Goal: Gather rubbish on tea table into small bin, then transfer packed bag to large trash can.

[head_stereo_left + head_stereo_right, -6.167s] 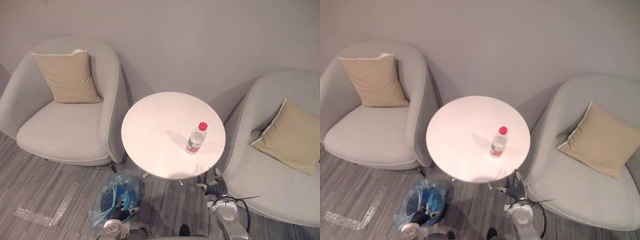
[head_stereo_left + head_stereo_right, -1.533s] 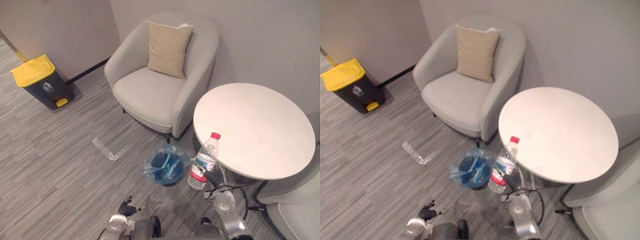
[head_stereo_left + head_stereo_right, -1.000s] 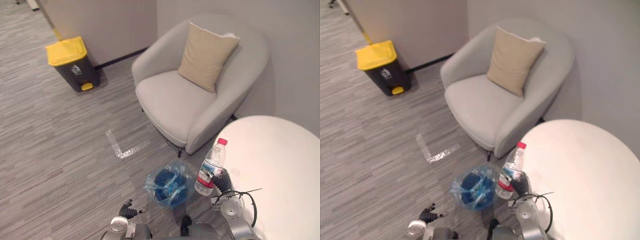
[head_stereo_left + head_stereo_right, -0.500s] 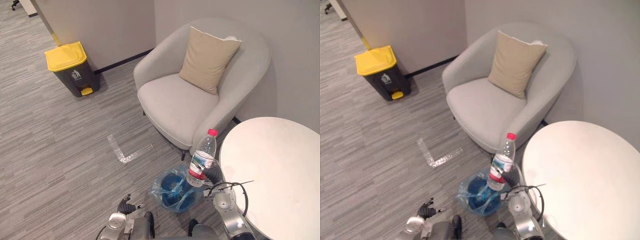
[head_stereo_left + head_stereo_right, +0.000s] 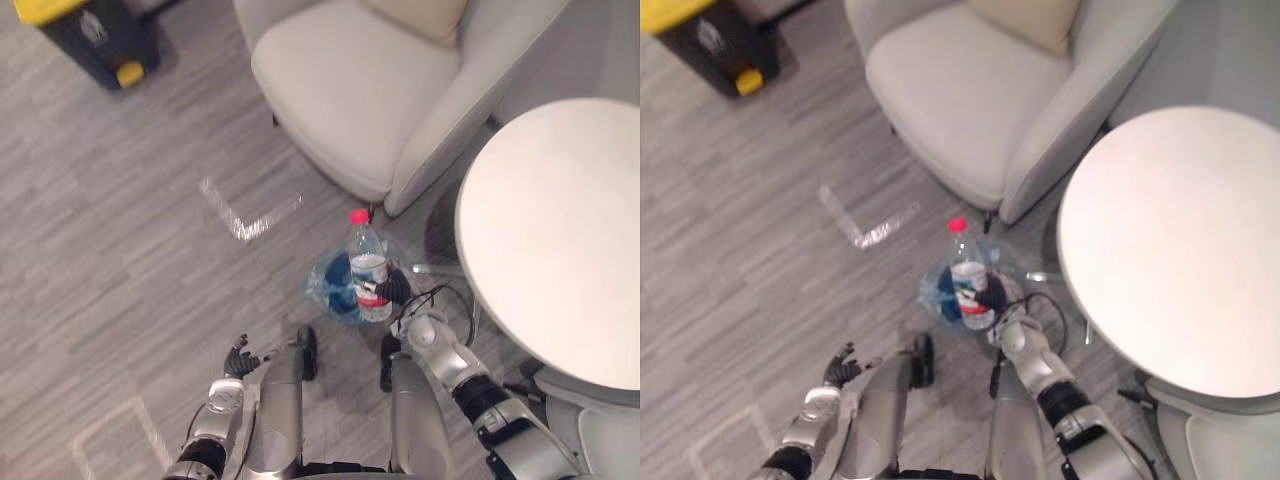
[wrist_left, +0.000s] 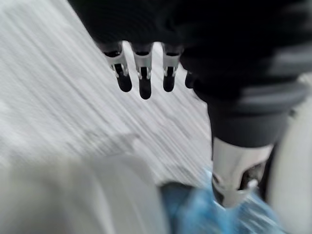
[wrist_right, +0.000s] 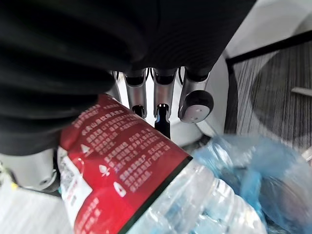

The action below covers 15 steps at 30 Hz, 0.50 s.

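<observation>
My right hand [image 5: 397,288] is clamped round the water bottle [image 5: 368,270]: upright, red cap up, over the small bin [image 5: 335,292] lined with a blue bag. Tea table [image 5: 560,220] at 3 o'clock from the bottle, armchair [image 5: 350,90] at 12, yellow-lidded trash can [image 5: 90,35] well apart at 11. Left hand [image 5: 238,358] at 7 o'clock, fingers loose and apart, nothing in it.

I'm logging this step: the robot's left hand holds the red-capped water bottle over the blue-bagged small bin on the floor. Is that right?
Not quite. It is the right hand, not the left, that holds the red-capped water bottle over the blue-bagged small bin on the floor. The left eye view and right wrist view show this. The left hand hangs open, holding nothing.
</observation>
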Motion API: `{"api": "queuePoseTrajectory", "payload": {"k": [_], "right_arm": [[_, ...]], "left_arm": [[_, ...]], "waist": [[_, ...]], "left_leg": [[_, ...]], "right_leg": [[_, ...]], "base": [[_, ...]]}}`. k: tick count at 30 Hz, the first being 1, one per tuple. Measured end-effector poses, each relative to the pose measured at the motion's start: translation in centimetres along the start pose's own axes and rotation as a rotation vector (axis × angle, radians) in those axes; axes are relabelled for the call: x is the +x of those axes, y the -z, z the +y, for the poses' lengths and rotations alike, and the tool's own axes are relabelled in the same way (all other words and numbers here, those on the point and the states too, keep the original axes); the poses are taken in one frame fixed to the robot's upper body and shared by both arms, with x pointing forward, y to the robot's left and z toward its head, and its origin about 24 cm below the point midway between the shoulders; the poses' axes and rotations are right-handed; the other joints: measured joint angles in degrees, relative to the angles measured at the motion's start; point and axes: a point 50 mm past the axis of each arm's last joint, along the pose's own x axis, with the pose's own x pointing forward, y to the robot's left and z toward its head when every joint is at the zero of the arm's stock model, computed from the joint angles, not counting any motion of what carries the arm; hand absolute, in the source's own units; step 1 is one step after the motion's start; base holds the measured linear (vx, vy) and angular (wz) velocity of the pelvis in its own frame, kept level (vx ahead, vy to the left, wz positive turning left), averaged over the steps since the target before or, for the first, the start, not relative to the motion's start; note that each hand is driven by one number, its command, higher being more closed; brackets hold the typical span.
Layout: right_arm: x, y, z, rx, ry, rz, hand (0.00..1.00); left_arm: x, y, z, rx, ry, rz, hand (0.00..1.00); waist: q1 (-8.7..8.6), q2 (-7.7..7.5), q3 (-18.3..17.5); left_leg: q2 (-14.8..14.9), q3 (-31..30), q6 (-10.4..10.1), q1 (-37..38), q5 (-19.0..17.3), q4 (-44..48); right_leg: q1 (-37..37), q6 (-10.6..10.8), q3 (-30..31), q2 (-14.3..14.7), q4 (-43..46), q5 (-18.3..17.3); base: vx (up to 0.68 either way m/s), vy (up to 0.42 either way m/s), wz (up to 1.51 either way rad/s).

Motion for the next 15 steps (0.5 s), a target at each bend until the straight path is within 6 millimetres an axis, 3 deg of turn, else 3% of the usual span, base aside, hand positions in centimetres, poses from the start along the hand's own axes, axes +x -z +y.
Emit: {"api": "queuePoseTrajectory", "payload": {"k": [3, 7, 11, 15], "right_arm": [[1.5, -1.3, -2.7, 0.003, 0.129, -0.036, 1.0], [3.2, -5.1, -7.4, 0.043, 0.343, -0.148, 1.0], [4.3, -7.6, -10.8, 0.054, 0.476, -0.219, 1.0], [4.7, -8.7, -12.3, 0.051, 0.534, -0.243, 1.0]], "left_arm": [[0.6, -2.0, -0.2, -0.1, -0.037, -0.036, 0.0], [0.9, -8.1, -0.8, -0.257, -0.058, -0.242, 0.0], [0.8, -12.3, -1.9, -0.354, -0.043, -0.36, 0.0], [0.6, -14.1, -2.7, -0.396, -0.016, -0.41, 0.0]], "waist": [[1.28, -0.33, 0.84], [2.43, -0.46, 3.14], [2.76, -0.5, 4.1], [2.98, -0.68, 4.59]], "left_leg": [[0.14, -0.66, -0.03, -7.17, 0.82, 0.96], [1.03, -0.88, 0.69, -17.28, 2.05, 4.29], [0.9, -1.16, 2.77, -24.68, 4.35, 7.27], [0.61, -1.7, 2.85, -28.37, 4.28, 9.36]], "right_leg": [[-6.55, -0.33, -1.25, -0.63, 0.81, 1.54], [-16.25, -0.86, -2.66, -1.27, 5.16, 1.4], [-23.68, -0.85, -3.23, -2.17, 10.31, 0.32], [-27.56, -0.91, -3.33, -2.73, 13.5, -1.02]], "base": [[-0.1, 0.016, 0.2], [-0.05, 0.005, 0.18], [0.0, 0.008, 0.18], [0.02, 0.0, 0.14]]}}
